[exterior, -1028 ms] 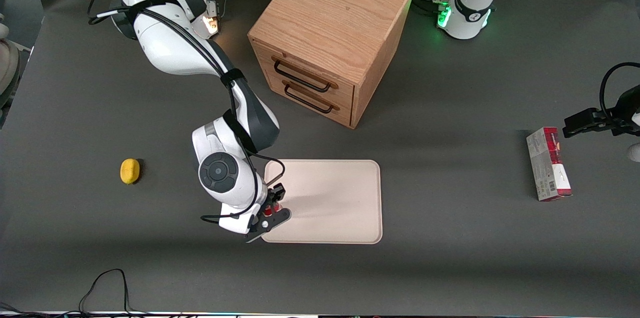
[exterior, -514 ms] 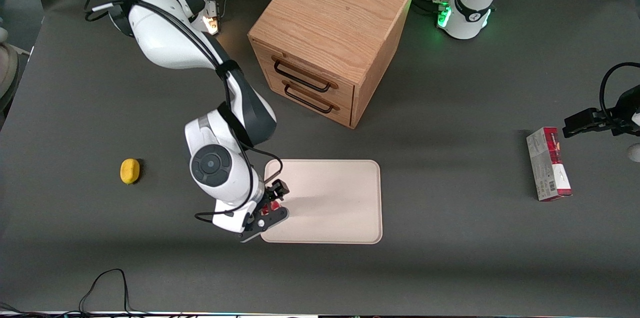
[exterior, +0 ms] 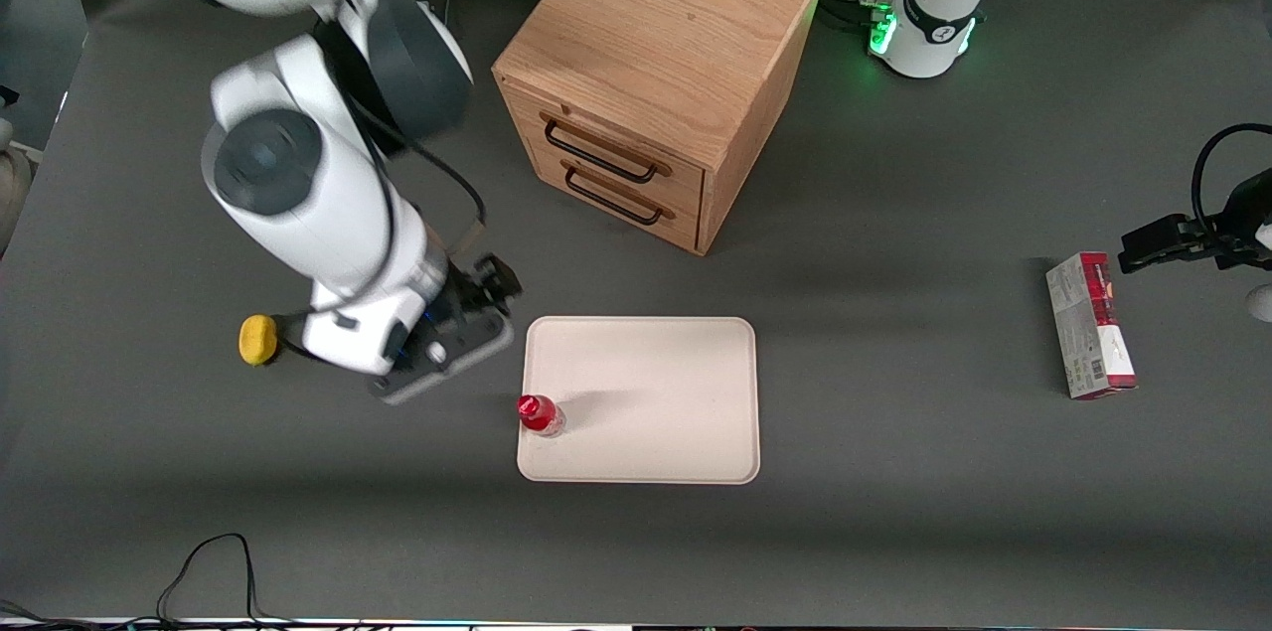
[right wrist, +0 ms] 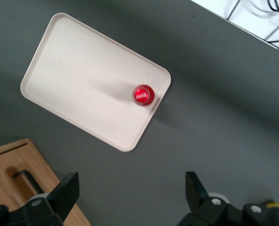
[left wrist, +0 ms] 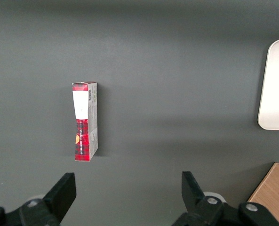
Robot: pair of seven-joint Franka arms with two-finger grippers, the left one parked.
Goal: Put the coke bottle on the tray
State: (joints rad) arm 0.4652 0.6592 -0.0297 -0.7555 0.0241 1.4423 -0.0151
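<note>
1. The coke bottle point(exterior: 540, 414) stands upright, long axis vertical, red cap pointing straight up, so from above you mostly just see the cap. It's on the tray point(exterior: 656, 383), right at the edge toward the working arm's end and near the corner closest to the front camera.
2. The gripper point(exterior: 475, 318) hangs above the bare counter point(exterior: 894, 532) just off the tray, fingers spread apart and holding nothing. In the front view the bottle sits at about 5 o'clock from it, clearly apart. The wrist camera looks down on bottle point(right wrist: 143, 94) and tray point(right wrist: 83, 84) from well above.
3. Compared with half a second ago: back then the gripper was down at the tray edge around the bottle. Now it's let go and lifted up and away toward the lemon point(exterior: 257, 340). The bottle hasn't shifted.
4. The wooden cabinet point(exterior: 656, 75) and the carton box point(exterior: 1090, 325) haven't moved.
</note>
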